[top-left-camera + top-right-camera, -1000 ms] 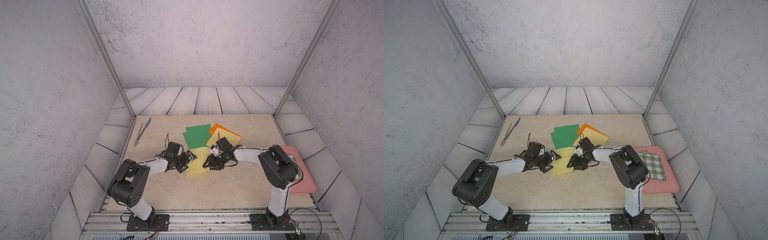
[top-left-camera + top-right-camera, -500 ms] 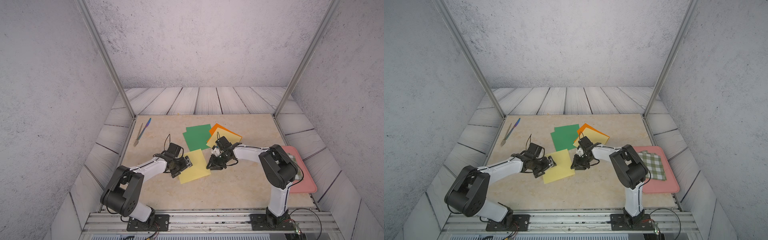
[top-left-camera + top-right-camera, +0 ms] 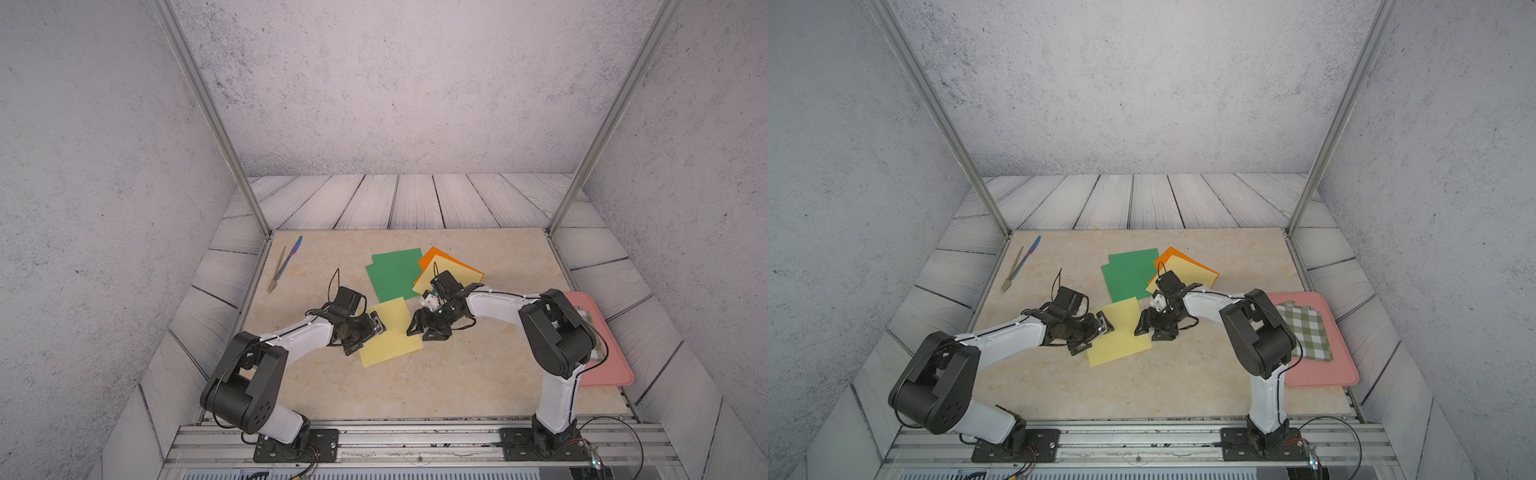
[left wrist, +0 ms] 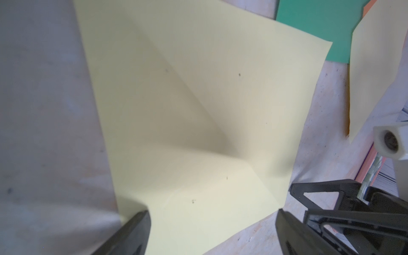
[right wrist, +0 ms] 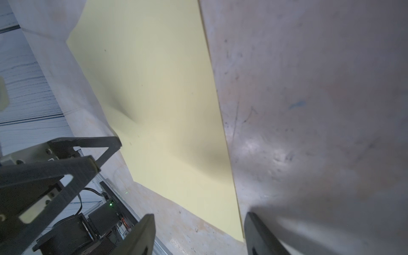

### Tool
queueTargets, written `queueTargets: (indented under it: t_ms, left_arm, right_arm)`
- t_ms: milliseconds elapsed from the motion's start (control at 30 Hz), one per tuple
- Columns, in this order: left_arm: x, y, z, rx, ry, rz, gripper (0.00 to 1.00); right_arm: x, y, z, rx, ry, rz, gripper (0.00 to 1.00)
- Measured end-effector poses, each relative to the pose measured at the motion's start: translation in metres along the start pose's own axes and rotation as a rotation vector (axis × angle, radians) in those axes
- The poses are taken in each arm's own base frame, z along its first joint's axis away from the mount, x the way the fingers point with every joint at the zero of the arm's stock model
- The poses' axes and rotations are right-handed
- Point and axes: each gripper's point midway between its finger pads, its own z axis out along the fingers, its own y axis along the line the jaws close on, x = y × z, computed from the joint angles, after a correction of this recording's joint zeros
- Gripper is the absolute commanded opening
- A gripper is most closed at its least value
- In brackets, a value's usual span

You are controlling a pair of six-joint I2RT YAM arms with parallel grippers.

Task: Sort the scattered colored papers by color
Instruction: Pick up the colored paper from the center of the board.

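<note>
My left tool [image 4: 212, 214] stood wide over yellow paper [image 3: 392, 332] near middle of surface [image 3: 457, 382]; my right tool [image 5: 199, 217] parted at its edge, empty

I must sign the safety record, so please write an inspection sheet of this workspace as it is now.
Surface: beige tabletop, small dark marks.
Job's things: creased yellow sheet alone at the front; green sheets overlapping; second yellow sheet on an orange sheet. Not sorted.
Clutter: fork and knife far left; checked cloth on the pink tray.
Pincers: left pincer open at the creased sheet's edge; right pincer open at its opposite edge; neither holds it.
Cables: black loop above the left wrist; wires at the right base.
Surroundings: grey walls, metal posts; nothing seen intruding.
</note>
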Motion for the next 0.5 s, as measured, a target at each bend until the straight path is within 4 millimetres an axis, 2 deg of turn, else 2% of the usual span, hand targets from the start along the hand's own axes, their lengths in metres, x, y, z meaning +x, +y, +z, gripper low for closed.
queueTargets:
  t_ms: [367,500]
  left_arm:
    - [-0.005,-0.022,0.010,0.096,0.021,0.002,0.95]
    - [-0.005,-0.027,0.013,0.113,0.029,0.005,0.95]
  right_arm:
    - [0.007,0.009,0.004,-0.102,0.052,0.006,0.70]
    - [0.005,0.012,0.006,-0.111,0.062,0.010,0.62]
